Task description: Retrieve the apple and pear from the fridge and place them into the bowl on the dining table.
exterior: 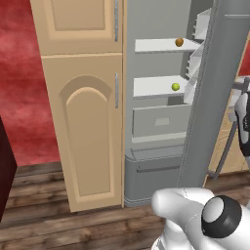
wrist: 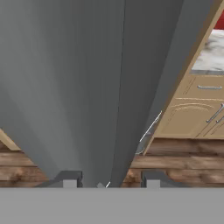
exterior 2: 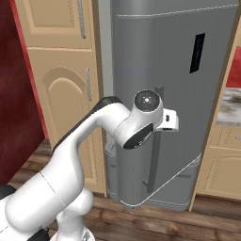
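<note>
No text, label, brand, number or sign can be read on anything here.

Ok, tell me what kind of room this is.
A home kitchen, most likely: a tall grey fridge stands open with fruit on its white shelves, beside a tan wooden cabinet with arched door panels, and a marble-topped counter sits to the right.

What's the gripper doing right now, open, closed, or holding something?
Gripper: open by the fridge door, with the fridge door swung open.
</note>
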